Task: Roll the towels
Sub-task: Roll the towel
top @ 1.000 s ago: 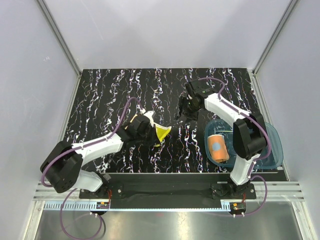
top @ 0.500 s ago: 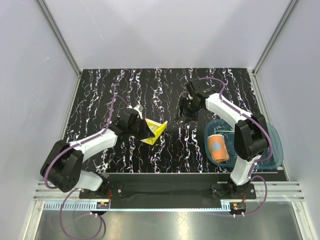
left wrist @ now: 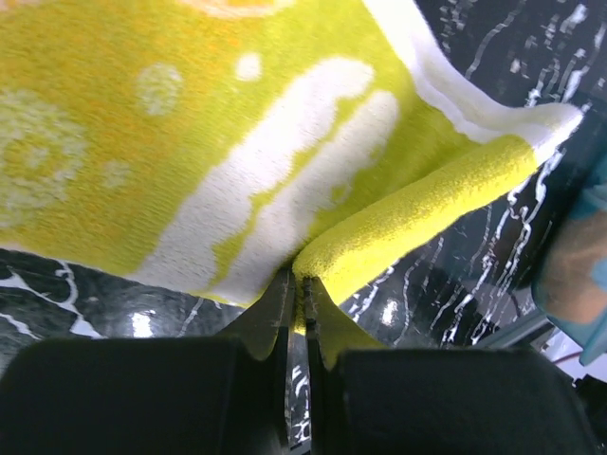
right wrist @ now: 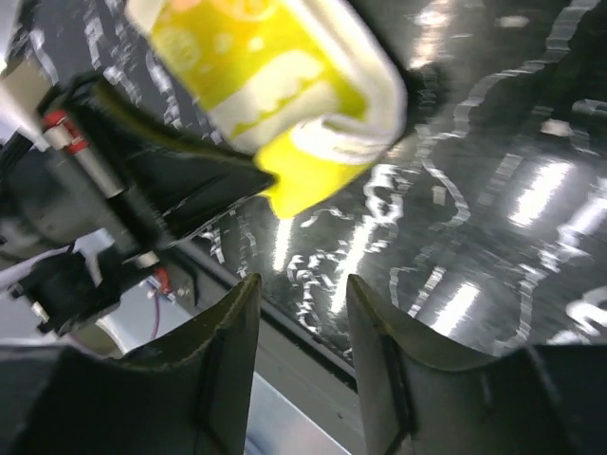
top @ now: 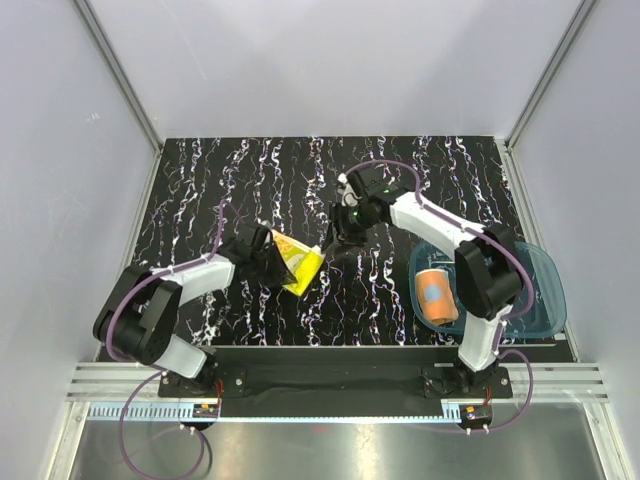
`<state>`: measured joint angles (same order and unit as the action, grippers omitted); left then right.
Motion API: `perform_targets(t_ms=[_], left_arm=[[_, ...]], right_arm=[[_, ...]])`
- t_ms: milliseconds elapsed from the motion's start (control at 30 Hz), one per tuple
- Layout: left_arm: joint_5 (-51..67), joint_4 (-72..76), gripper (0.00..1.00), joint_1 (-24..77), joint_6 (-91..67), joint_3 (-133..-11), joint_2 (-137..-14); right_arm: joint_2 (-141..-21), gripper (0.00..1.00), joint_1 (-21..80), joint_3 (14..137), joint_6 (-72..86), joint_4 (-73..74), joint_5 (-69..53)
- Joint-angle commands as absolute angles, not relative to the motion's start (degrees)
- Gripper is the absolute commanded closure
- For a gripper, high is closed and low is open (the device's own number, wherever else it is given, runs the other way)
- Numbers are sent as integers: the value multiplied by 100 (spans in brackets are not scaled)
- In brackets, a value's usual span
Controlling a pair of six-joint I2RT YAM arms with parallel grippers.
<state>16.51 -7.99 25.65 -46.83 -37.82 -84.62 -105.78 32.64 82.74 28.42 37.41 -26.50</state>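
The yellow towel (top: pixel 296 260) with its white-and-yellow pattern lies partly folded on the black marbled table, left of centre. My left gripper (top: pixel 272 256) is shut on its edge; in the left wrist view the towel (left wrist: pixel 237 142) fills the top and the jaws pinch a yellow fold. My right gripper (top: pixel 345 228) is open and empty, a little right of and behind the towel; its wrist view shows the towel (right wrist: pixel 285 85) ahead of the spread fingers (right wrist: pixel 228 351). The orange dotted towel (top: pixel 436 295) lies rolled in the blue tray (top: pixel 535 295).
The translucent blue tray sits at the table's right front, beside the right arm's base. Grey walls with metal rails (top: pixel 120 75) enclose the table. The table's front edge (top: pixel 330 352) runs just ahead of both arm bases.
My left gripper has moved left and down and turned with the yellow towel, which now lies partly folded on the table. My right gripper has moved left, toward the towel.
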Motion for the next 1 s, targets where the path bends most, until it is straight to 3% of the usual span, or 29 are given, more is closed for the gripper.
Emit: perform_targets(t_ms=[0, 200, 867, 967], left_arm=[[1749, -914, 100, 2470, -4650, -3867, -8596], [1644, -1133, 100, 2417, -4474, -4060, -8736], [1257, -1792, 100, 2417, -4245, -4219, -8754], [1073, -1968, 95, 2417, -4254, -4175, -8605]], right_arm=[[-10906, 53, 3453, 8534, 2751, 3217, -3392], [-11504, 64, 3665, 8903, 2812, 3015, -3761], [-12999, 76, 3639, 9396, 2936, 3208, -2637], [-13060, 76, 3639, 9369, 2874, 3199, -2619]])
